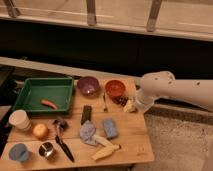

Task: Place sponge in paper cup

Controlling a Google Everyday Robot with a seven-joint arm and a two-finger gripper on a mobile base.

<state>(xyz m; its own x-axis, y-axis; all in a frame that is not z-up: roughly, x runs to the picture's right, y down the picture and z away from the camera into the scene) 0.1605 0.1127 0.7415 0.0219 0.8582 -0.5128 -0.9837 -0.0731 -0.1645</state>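
A blue rectangular sponge [110, 127] lies flat on the wooden table [135, 142], right of centre. A white paper cup [20, 120] stands upright at the table's left edge, below the green tray. My gripper [128, 104] hangs at the end of the white arm [175, 90], over the table's right side, just right of the red bowl. It is above and to the right of the sponge, apart from it, and far from the paper cup.
A green tray [30, 90] holds a carrot [49, 104]. A purple bowl [88, 85] and a red bowl [115, 88] stand at the back, with a fork [105, 102] between them. An orange [40, 131], blue cup [19, 152], metal cup [46, 149], knife [63, 144], grey cloth [87, 132] and banana [105, 151] lie at the front.
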